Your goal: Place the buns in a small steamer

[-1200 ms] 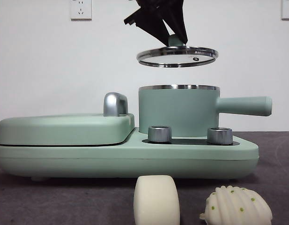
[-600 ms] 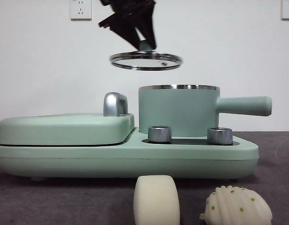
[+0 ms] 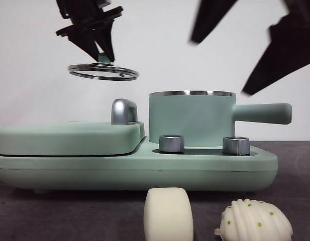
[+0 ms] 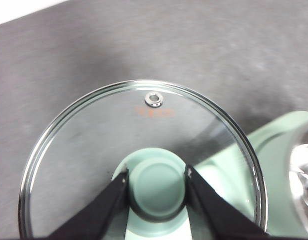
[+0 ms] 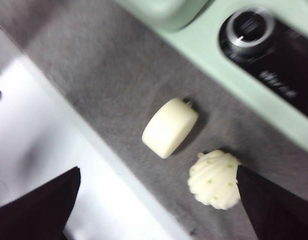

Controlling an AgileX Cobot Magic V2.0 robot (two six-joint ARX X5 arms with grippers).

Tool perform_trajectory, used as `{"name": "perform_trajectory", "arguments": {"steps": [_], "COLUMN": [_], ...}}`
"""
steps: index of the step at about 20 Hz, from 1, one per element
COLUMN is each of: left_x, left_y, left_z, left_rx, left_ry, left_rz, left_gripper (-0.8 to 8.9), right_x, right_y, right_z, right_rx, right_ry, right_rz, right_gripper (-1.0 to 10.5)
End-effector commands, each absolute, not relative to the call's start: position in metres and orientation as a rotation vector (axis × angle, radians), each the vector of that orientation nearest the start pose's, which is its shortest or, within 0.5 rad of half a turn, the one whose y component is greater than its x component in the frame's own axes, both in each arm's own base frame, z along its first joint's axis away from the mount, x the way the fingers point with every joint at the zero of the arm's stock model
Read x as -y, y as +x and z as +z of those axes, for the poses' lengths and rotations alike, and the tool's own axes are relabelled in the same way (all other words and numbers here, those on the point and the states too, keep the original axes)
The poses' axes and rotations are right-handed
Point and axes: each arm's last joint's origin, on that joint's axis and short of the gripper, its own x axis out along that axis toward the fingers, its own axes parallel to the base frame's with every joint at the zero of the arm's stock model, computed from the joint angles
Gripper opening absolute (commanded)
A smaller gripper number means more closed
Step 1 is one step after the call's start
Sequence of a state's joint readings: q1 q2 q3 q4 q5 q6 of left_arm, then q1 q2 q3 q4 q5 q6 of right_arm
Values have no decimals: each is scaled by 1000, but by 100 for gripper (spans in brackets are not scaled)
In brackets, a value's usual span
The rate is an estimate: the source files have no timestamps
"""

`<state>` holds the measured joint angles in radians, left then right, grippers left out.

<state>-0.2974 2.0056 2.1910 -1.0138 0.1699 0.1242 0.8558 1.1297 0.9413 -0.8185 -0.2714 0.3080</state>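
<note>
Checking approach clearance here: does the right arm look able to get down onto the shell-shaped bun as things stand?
Probably yes. The right gripper hangs open above the shell-shaped bun, which lies bare on the table beside the smooth bun, apart from it. Nothing covers it; the left gripper holds the lid off over the griddle.

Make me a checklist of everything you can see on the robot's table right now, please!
Surface: dark grey table.
Job's things: smooth bun and ridged bun lie on the table; steamer pot stands uncovered.
Clutter: flat griddle, two knobs.
Grippers: left end effector holds the glass lid by its knob, above the griddle; right end effector open above the buns.
Cables: nothing seen.
Surroundings: white wall, sockets.
</note>
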Motion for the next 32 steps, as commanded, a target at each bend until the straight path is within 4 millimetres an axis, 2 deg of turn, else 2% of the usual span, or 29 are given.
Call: {"name": "perform_trajectory", "arguments": {"steps": [1,5,10,13,17,22,25,27,32], "left_x": [122,108,103,103,102,102,101,99,90], "left_y": [411,416,417,417,417,418,418,418,420], "left_z": [386,387,387,387,387,387,387,387,387], "left_rx": [-746,-736,-731,-732,-731,-732,-732,-732,-734], "left_ry": [171,157,152,152,151,151,150,149,140], "left_rz": [-480,-447,-436,-436,-435,-434,-432,-428,-407], "left_gripper": [10,10,10,10,10,10,10,10,10], "right_x": [-190,-225,-249,-257,-260,-261,-265,-266,-255], "right_y": [134,139,147,151,153,154,160,168,202], "right_z": [267,240,204,190,180,178,193,216,297], "right_rx": [-1230,-1314,-1369,-1371,-1399,-1395,-1393,-1397,-1326], "right_ry": [-40,-85,-168,-189,-200,-202,-185,-205,-193], "right_rz": [795,731,671,657,648,643,645,642,650], "right_gripper": [485,485,482,470,257,181,181,181,181]}}
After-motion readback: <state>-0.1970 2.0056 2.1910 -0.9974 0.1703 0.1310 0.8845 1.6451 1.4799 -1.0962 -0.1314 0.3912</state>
